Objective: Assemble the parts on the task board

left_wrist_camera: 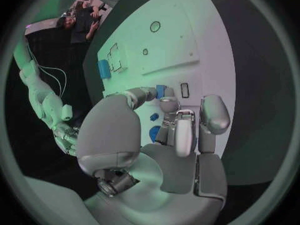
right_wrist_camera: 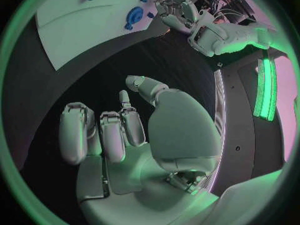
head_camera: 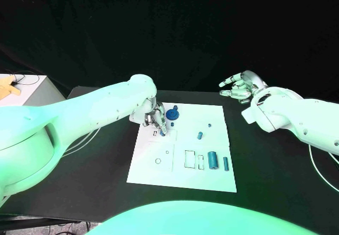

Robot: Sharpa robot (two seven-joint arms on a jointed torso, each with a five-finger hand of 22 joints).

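Observation:
The white task board [head_camera: 212, 147] lies in the middle of the black table. My left hand [head_camera: 155, 120] hovers over its far left corner and pinches a small blue part [left_wrist_camera: 160, 91] between thumb and a finger. Just beside that hand stands a round blue gear-like part [head_camera: 173, 115], also seen from the right wrist [right_wrist_camera: 134, 17]. Two small blue parts [head_camera: 200, 135] lie near the board's middle. Two blue cylinders [head_camera: 212, 159] lie at the near right. My right hand [head_camera: 240, 85] is raised beyond the board's far right corner, fingers apart and holding nothing [right_wrist_camera: 125, 130].
Outlined slots [head_camera: 190, 159] and small round holes [head_camera: 166, 152] mark the board's near half. A pale cabinet [head_camera: 28, 90] with a yellow object stands at the table's far left. Black table surface [head_camera: 92, 156] surrounds the board on all sides.

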